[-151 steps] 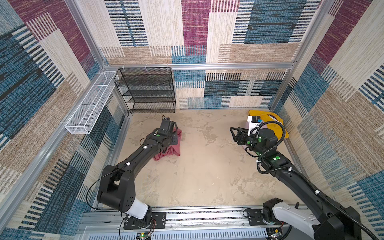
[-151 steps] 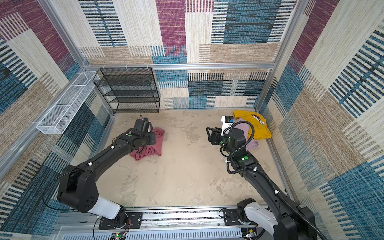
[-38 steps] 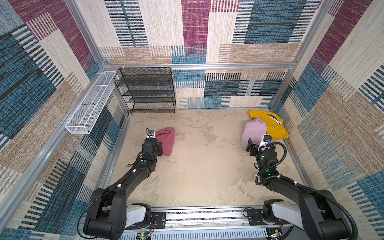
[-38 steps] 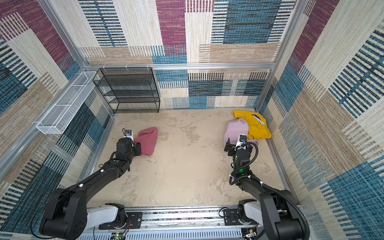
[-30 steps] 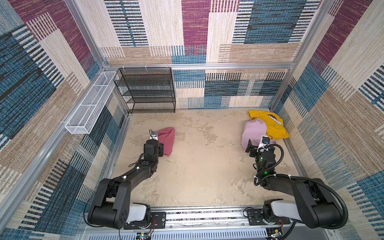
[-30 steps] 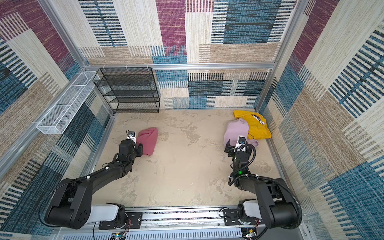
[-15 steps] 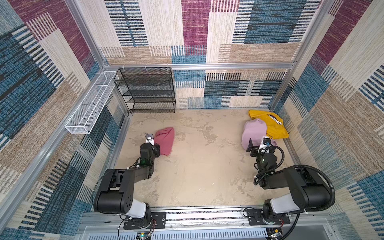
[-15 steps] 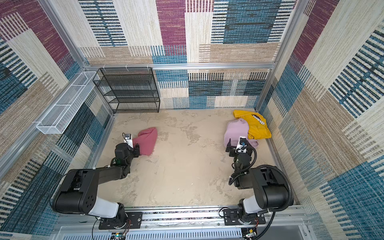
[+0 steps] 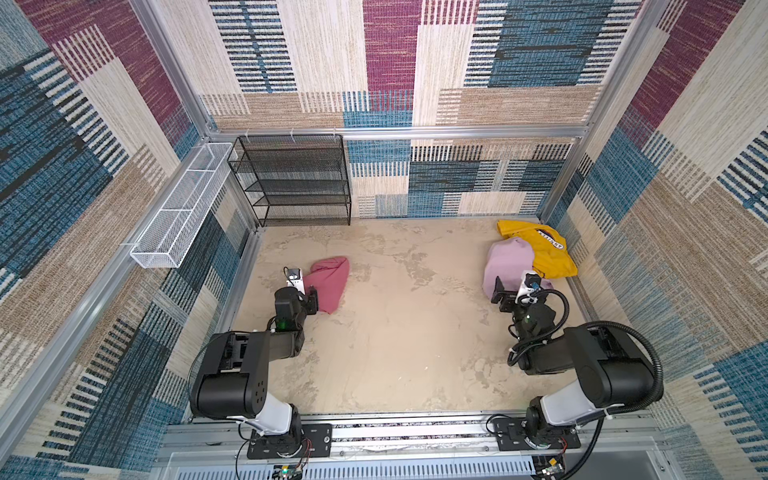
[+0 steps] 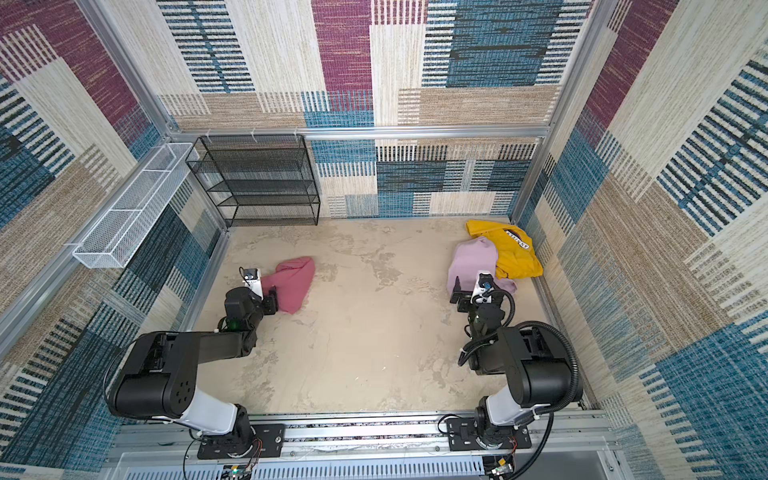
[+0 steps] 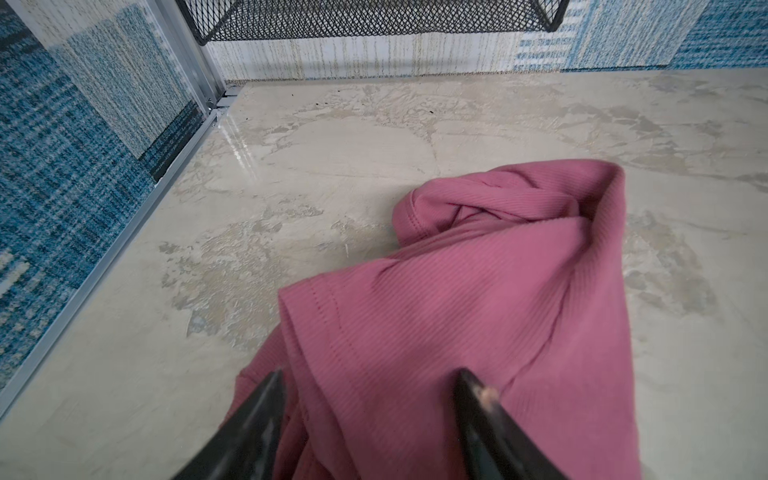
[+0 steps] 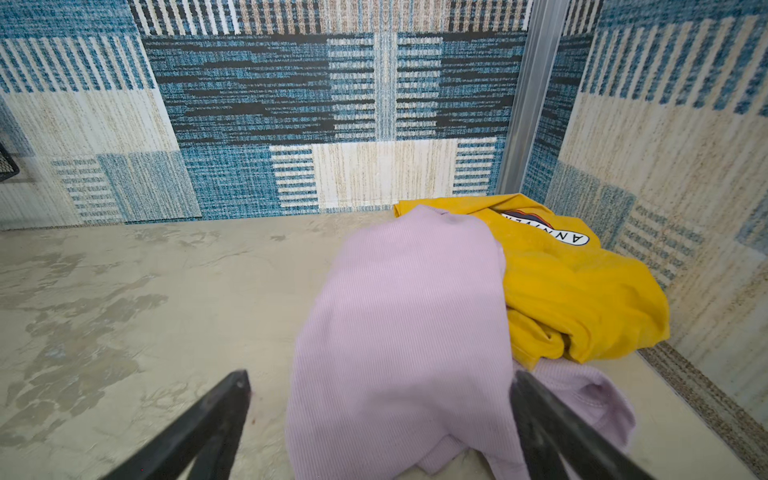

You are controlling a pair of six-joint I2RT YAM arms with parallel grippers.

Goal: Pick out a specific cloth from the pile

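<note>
The rose-pink cloth point(image 9: 330, 280) point(image 10: 293, 280) lies by itself on the floor at the left, far from the pile. My left gripper point(image 9: 312, 297) point(image 10: 272, 301) sits low at the cloth's near end. In the left wrist view the cloth point(image 11: 478, 299) runs between the parted fingers of that gripper point(image 11: 370, 374), which is open and not clamped on it. The pile in the back right corner is a pale lilac cloth point(image 9: 507, 264) point(image 12: 399, 316) lying over a mustard garment point(image 9: 548, 253) point(image 12: 582, 299). My right gripper point(image 9: 503, 294) point(image 12: 381, 374) stands wide open just in front of the lilac cloth.
A black mesh shelf point(image 9: 299, 183) stands against the back wall at the left. On the left wall hangs a white wire basket point(image 9: 178, 216). Patterned walls close in on three sides. Both arms are folded back near the front rail point(image 9: 395, 432).
Both arms have drawn back toward the front rail. The pink cloth, under the left gripper five seconds ago, now lies loose. The right gripper has come down by the pile.
</note>
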